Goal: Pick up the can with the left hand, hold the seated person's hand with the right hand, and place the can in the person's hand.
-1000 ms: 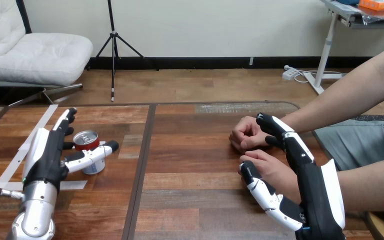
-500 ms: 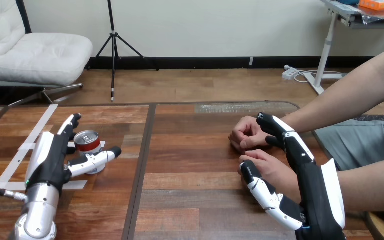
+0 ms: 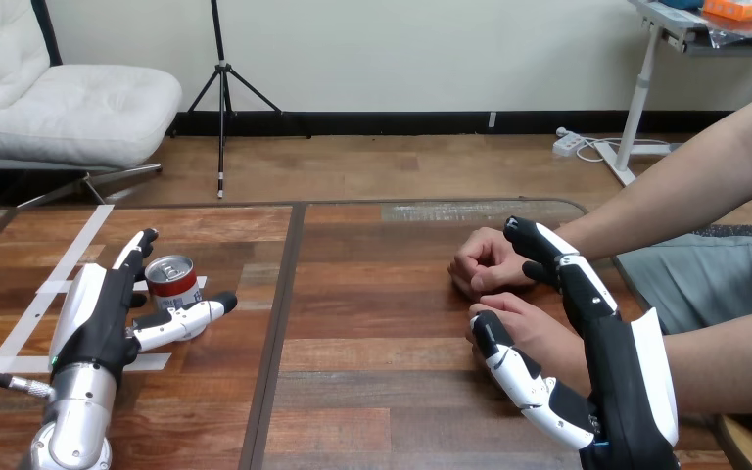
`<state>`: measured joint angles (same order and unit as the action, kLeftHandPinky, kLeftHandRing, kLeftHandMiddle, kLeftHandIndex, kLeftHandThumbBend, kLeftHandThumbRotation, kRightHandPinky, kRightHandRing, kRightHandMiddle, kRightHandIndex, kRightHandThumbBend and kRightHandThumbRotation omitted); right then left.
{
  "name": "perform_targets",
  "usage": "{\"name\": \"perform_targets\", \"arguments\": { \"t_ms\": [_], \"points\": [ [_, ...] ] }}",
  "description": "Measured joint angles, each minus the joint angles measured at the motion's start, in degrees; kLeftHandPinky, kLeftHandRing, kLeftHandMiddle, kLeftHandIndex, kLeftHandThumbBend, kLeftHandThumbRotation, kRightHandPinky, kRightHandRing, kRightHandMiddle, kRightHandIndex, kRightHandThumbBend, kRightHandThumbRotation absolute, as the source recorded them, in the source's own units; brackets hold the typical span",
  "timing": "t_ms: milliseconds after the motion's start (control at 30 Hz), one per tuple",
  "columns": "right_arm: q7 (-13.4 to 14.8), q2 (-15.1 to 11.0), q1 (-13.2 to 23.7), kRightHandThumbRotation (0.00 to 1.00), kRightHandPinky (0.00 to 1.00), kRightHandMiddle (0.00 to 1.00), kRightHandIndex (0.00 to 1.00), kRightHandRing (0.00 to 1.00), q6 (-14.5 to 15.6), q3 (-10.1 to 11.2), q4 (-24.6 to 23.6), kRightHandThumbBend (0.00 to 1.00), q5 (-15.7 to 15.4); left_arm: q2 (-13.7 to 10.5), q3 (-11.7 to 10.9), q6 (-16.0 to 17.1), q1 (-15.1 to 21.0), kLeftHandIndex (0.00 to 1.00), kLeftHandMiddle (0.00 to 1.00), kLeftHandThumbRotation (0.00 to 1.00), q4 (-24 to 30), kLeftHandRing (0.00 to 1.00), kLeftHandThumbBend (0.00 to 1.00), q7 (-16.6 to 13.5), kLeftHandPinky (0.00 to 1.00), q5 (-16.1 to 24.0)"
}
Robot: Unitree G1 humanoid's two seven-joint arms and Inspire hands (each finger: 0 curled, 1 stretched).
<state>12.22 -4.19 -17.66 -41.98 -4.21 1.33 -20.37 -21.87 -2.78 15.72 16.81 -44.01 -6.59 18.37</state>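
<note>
Red-and-silver metal can (image 3: 172, 284): upright on brown wooden table (image 3: 372, 392), between the straight fingers and thumb of my left hand (image 3: 98, 313), not gripped. My right hand (image 3: 622, 382): spread open, the person's nearer hand (image 3: 529, 328) between thumb and fingers.

Can (image 3: 172, 284): red with a silver top, upright on the table's (image 3: 382, 323) left half.
Person's nearer hand (image 3: 529, 331): loosely curled, knuckles up, at the table's right side.

white tape strips (image 3: 22, 331) are lying on the wooden table (image 3: 382, 382) near its left edge, one running slantwise, shorter ones crossing it. a dark seam (image 3: 277, 323) is running from far edge to near edge.
</note>
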Motion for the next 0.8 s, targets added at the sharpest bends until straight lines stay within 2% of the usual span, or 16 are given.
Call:
{"name": "perform_targets", "arguments": {
  "t_ms": [367, 800],
  "points": [
    [0.0, 0.0, 0.0, 0.47, 0.83, 0.85, 0.83, 0.86, 0.0, 0.0, 0.0, 0.55, 0.0, -0.1, 0.1, 0.0, 0.0, 0.94, 0.94, 0.42, 0.0, 0.89, 0.93, -0.5, 0.80, 0.5],
    [-0.2, 0.0, 0.0, 0.47, 0.83, 0.85, 0.83, 0.87, 0.1, 0.0, 0.0, 0.56, 0.2, -0.1, 0.2, 0.4, 0.0, 0.93, 0.93, 0.41, -0.2, 0.88, 0.92, -2.6, 0.78, 0.9]
  ]
}}
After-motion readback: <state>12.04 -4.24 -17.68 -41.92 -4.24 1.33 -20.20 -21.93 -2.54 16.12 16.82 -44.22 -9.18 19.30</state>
